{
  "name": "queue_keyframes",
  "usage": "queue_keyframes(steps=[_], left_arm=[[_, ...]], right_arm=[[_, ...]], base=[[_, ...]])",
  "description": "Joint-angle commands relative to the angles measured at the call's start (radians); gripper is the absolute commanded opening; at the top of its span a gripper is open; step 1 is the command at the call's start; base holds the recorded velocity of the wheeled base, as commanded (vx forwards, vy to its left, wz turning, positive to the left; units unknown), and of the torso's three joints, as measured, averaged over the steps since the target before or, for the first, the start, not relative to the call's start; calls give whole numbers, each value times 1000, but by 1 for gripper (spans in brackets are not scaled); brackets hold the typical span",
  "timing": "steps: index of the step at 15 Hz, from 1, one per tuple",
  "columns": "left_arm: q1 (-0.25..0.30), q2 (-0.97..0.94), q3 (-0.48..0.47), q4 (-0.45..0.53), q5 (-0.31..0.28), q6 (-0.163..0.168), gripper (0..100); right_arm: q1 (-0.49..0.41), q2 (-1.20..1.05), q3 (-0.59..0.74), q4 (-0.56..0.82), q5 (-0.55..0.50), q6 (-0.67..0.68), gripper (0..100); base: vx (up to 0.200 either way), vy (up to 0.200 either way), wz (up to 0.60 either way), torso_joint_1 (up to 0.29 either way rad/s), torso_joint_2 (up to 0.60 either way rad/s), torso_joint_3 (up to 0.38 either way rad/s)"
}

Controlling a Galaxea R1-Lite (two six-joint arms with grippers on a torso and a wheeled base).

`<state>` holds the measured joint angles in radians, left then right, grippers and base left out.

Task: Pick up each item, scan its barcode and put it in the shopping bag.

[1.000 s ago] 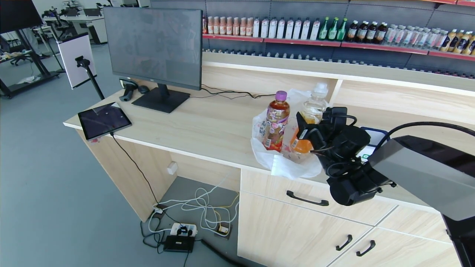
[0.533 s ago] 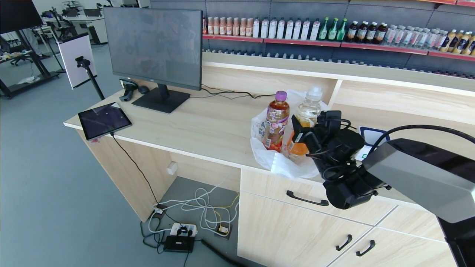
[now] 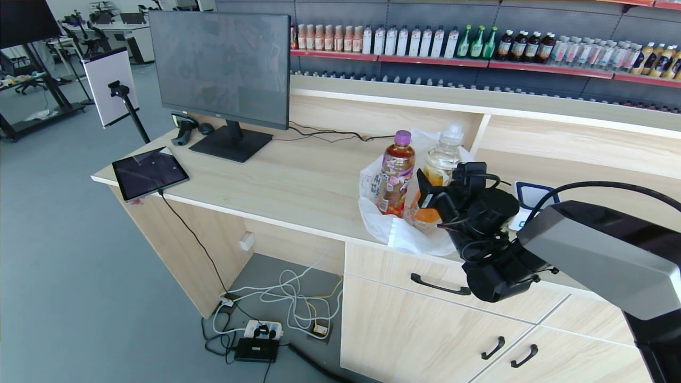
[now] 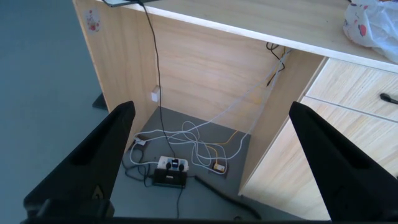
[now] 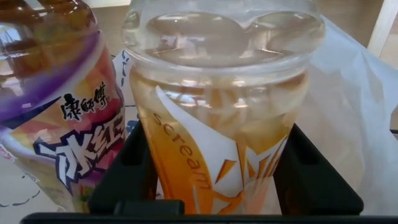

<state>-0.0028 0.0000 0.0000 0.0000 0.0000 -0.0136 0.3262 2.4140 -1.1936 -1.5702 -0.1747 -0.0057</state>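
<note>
My right gripper (image 3: 432,194) is closed on the orange-labelled bottle (image 3: 440,159). In the right wrist view its two black fingers (image 5: 134,168) press against either side of the label, low on the body. The bottle stands upright with its long axis vertical, and its lower part sits down inside the open mouth of the white shopping bag (image 3: 396,234). The bag is on the right part of the desk (image 3: 298,181), close to its near edge.

The gripper comes at the bottle from the near right, so I judge the way out after letting go runs back along that line. The purple-capped bottle (image 3: 397,171) stands in the bag just left of the one I hold. The two are very close and may be touching, so I would not swing left.

The held bottle is clear plastic with a white cap, a pale yellowish drink and an orange and white wrap around the lower half. I cannot tell whether its base already rests on the bag's floor.

My left gripper (image 4: 214,168) is spread wide and holds nothing. It is held up above desktop height, back from the desk, facing the desk's open side and the cables (image 4: 186,140) on the floor. The right arm is clearly the one placed to finish this.
</note>
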Motion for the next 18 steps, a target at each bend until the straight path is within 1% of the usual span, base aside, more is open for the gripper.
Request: queue_keyframes(steps=[1, 2, 9, 13, 18], left_arm=[[0, 0, 0, 0, 0, 0, 100], [0, 0, 0, 0, 0, 0, 100], [0, 0, 0, 0, 0, 0, 100], [0, 0, 0, 0, 0, 0, 100], [0, 0, 0, 0, 0, 0, 100]], right_arm=[[1, 2, 11, -1, 0, 0, 0], [2, 0, 11, -1, 0, 0, 100], [7, -15, 17, -1, 0, 0, 100], [7, -38, 42, -1, 0, 0, 100], [7, -95, 103, -1, 0, -2, 100]], base=[[0, 0, 0, 0, 0, 0], [0, 0, 0, 0, 0, 0], [0, 0, 0, 0, 0, 0], [0, 0, 0, 0, 0, 0], [0, 0, 0, 0, 0, 0]])
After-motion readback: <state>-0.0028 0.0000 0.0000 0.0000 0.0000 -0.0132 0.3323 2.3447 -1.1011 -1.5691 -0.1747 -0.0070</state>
